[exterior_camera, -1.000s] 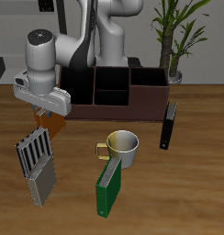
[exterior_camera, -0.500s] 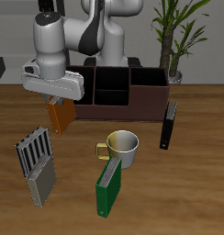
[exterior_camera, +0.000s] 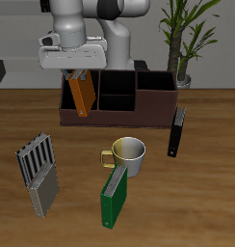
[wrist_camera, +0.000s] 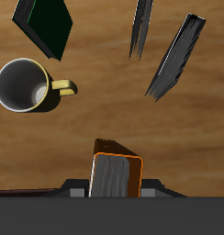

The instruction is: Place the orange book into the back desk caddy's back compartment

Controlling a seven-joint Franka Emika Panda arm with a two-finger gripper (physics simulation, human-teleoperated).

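Note:
My gripper (exterior_camera: 79, 70) is shut on the orange book (exterior_camera: 81, 95), which hangs upright below it, lifted off the table. In the exterior view the book is in front of the end of the back desk caddy (exterior_camera: 153, 100), the long dark brown box with open cells; whether it is over a cell I cannot tell. In the wrist view the orange book (wrist_camera: 115, 173) shows end-on between the fingers, with wooden table below it.
A grey book (exterior_camera: 38, 170) lies near the front. A white mug (exterior_camera: 128, 153) and a green book (exterior_camera: 114, 199) are mid-table. A black book (exterior_camera: 176, 131) lies beside the caddy. A potted plant (exterior_camera: 183, 39) stands behind. The wrist view shows the mug (wrist_camera: 28, 85) and green book (wrist_camera: 47, 23).
The gripper has risen and moved sideways along the caddy's front with the orange book, which went from near the table to well above it.

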